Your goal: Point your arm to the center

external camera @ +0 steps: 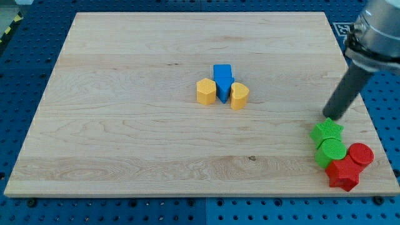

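My dark rod comes down from the view's upper right, and my tip (329, 116) rests on the wooden board (125, 94) near its right edge. It sits just above a green star block (327, 131). Below that are a green cylinder (330, 152), a red cylinder (360, 154) and a red star-like block (343, 174). Near the board's middle, far to the left of my tip, a blue cube (222, 72), a blue pointed block (224, 90), a yellow hexagon block (206, 91) and a yellow heart-shaped block (239, 95) cluster together.
The board lies on a blue perforated table (25, 75). A black-and-white marker (340, 28) sits beyond the board's top right corner. The arm's grey body (378, 31) hangs over that corner.
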Motion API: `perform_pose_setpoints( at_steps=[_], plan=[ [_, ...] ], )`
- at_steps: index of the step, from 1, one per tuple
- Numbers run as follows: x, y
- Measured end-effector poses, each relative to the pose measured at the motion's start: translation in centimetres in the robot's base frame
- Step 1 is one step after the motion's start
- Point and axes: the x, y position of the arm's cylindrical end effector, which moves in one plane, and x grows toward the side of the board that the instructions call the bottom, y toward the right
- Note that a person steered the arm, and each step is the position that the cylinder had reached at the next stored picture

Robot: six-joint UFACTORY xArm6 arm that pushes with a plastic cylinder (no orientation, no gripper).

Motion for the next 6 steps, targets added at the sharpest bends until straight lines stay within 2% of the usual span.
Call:
perform_pose_setpoints(
  at_steps=[1, 3, 4, 5, 6],
  plan=[
    [-4.7, -3.5],
    [-4.9, -4.4],
    [-3.7, -4.3],
    [-2.6, -7.8],
    [-2.6, -14.0]
  ],
)
